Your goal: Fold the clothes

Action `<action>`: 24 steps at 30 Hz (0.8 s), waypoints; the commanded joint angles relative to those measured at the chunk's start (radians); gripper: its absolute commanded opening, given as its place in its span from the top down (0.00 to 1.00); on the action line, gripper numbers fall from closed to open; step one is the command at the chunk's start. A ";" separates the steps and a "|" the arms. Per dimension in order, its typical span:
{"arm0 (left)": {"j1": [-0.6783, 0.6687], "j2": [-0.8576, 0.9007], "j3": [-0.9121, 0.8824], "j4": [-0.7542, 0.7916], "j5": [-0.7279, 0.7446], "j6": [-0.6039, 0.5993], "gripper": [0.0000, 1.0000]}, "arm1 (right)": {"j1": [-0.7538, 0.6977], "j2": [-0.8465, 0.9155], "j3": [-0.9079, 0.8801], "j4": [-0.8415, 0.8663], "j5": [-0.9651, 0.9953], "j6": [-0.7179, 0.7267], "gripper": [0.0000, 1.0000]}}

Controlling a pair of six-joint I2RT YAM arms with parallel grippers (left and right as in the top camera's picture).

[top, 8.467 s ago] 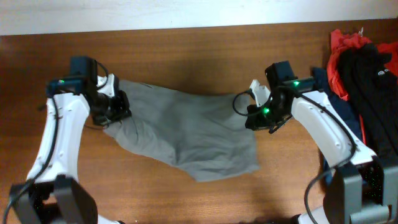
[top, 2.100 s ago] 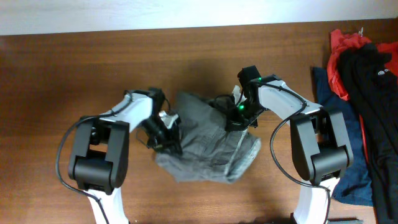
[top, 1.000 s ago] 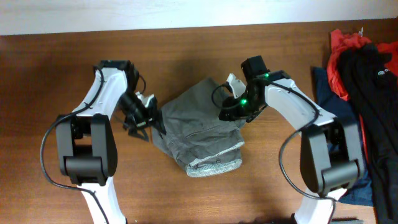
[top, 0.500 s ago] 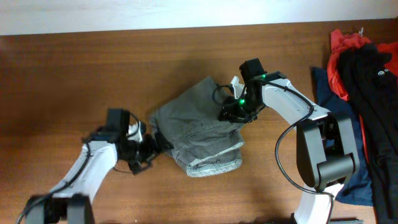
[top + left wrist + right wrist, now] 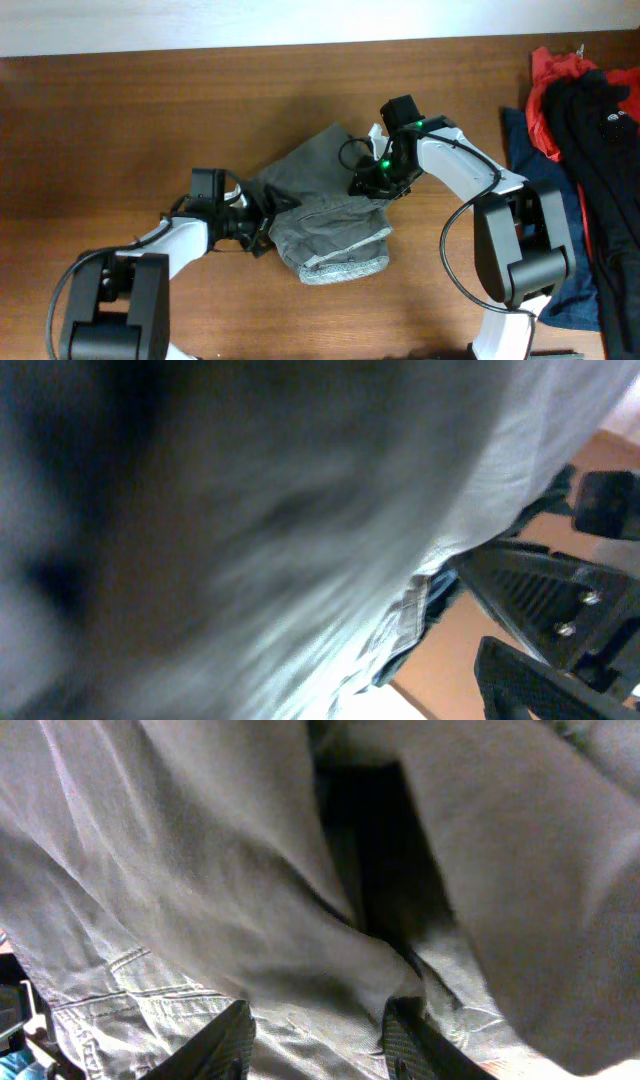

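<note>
The clothes (image 5: 325,225), a grey-olive pair of shorts, lie folded into a bundle at the middle of the table, with the paler waistband at the lower front. My left gripper (image 5: 262,225) sits low at the bundle's left edge, fingers spread open against the cloth. In the left wrist view, blurred grey clothes (image 5: 300,510) fill the frame. My right gripper (image 5: 370,185) rests on the bundle's upper right corner. In the right wrist view, the right gripper (image 5: 320,1015) has its two fingers apart over the clothes.
Red and black garments (image 5: 590,110) are heaped at the table's right edge over a navy blue cloth (image 5: 565,280). Bare brown table (image 5: 150,120) lies left and behind the bundle. A pale wall strip runs along the far edge.
My left gripper opened, swung down and left, then came back in low against the bundle's left edge. The right gripper has moved left and down. The clothes, spread out earlier, are now gathered into a folded bundle.
</note>
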 commanded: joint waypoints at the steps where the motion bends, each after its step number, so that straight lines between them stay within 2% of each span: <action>1: -0.059 0.119 -0.027 0.146 -0.089 -0.077 0.10 | 0.023 0.015 0.005 0.000 0.009 -0.002 0.53; 3: -0.075 0.132 -0.027 0.209 -0.089 -0.074 0.40 | 0.020 0.014 0.005 -0.008 0.009 -0.002 0.54; 5: -0.075 0.128 -0.027 0.234 -0.077 -0.005 0.69 | 0.018 0.012 0.005 -0.030 0.008 -0.002 0.58; 7: -0.074 0.119 -0.023 0.235 -0.067 0.088 0.87 | 0.002 -0.016 0.006 -0.067 0.008 -0.045 0.64; 9: -0.061 0.099 -0.010 0.258 -0.008 0.187 0.99 | -0.020 -0.063 0.007 -0.101 0.013 -0.061 0.65; 11: -0.024 0.082 0.011 0.306 0.093 0.217 0.99 | -0.048 -0.134 0.007 -0.139 0.023 -0.077 0.65; 13: 0.032 0.072 0.035 0.394 0.198 0.185 0.99 | -0.081 -0.215 0.007 -0.171 0.053 -0.100 0.65; 15: 0.113 0.066 0.071 0.570 0.296 0.084 0.99 | -0.114 -0.296 0.007 -0.189 0.100 -0.100 0.64; 17: 0.208 0.066 0.117 0.849 0.339 -0.052 0.99 | -0.151 -0.399 0.007 -0.196 0.146 -0.100 0.61; 18: 0.303 0.066 0.168 0.995 0.320 -0.134 0.99 | -0.165 -0.471 0.007 -0.196 0.178 -0.100 0.59; 21: 0.402 0.066 0.197 0.958 0.242 -0.159 0.99 | -0.165 -0.523 0.007 -0.197 0.220 -0.101 0.57; 23: 0.472 0.066 0.197 0.802 0.135 -0.139 0.99 | -0.164 -0.535 0.007 -0.200 0.222 -0.100 0.56; 24: 0.510 0.066 0.197 0.634 0.037 -0.076 0.99 | -0.164 -0.534 0.007 -0.205 0.221 -0.100 0.56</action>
